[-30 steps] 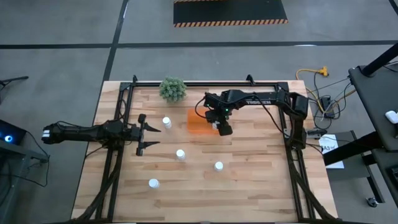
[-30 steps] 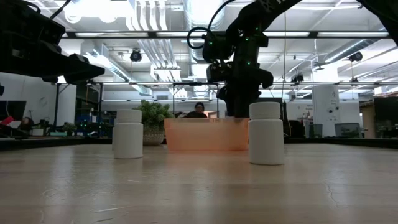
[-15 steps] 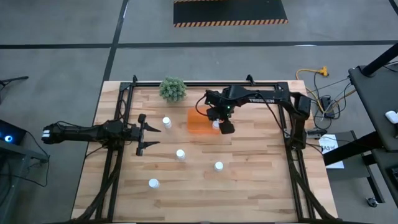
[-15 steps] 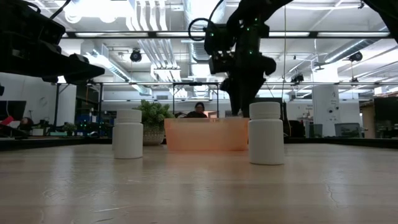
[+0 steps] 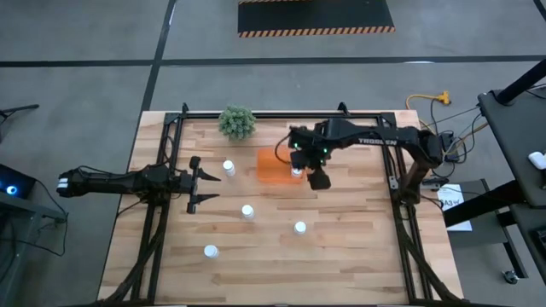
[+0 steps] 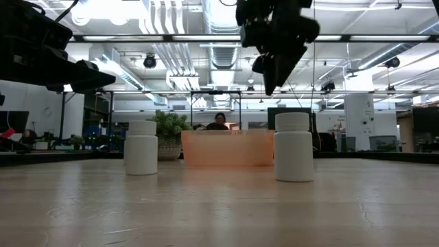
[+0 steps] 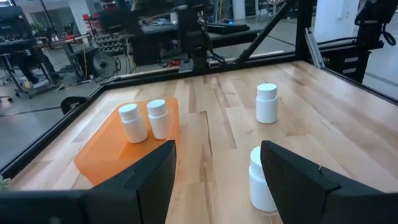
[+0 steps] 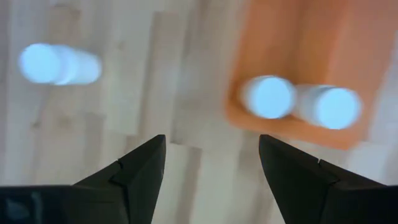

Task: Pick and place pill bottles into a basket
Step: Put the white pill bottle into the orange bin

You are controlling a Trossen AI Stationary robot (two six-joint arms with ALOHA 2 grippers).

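The orange basket (image 5: 271, 167) lies at the table's far middle and holds two white pill bottles (image 7: 130, 122) (image 7: 157, 118), standing upright side by side; they also show in the right wrist view (image 8: 267, 96) (image 8: 336, 107). Several more bottles stand upright on the table, among them one (image 5: 229, 168) left of the basket and one (image 5: 300, 228) nearer. My right gripper (image 5: 318, 178) is open and empty, high above the table just right of the basket (image 8: 298, 50). My left gripper (image 5: 209, 181) is open and empty at the left, near the bottle left of the basket.
A green bushy plant (image 5: 237, 122) stands at the far edge, left of the basket. Black frame rails (image 5: 171, 136) run along the table's sides. In the low view, two bottles (image 6: 141, 147) (image 6: 293, 147) stand in front of the basket (image 6: 226, 149).
My right gripper has risen from low over the basket's right end to high above it and has gone a little toward the table's right edge. A bottle now shows standing in the basket where the gripper was.
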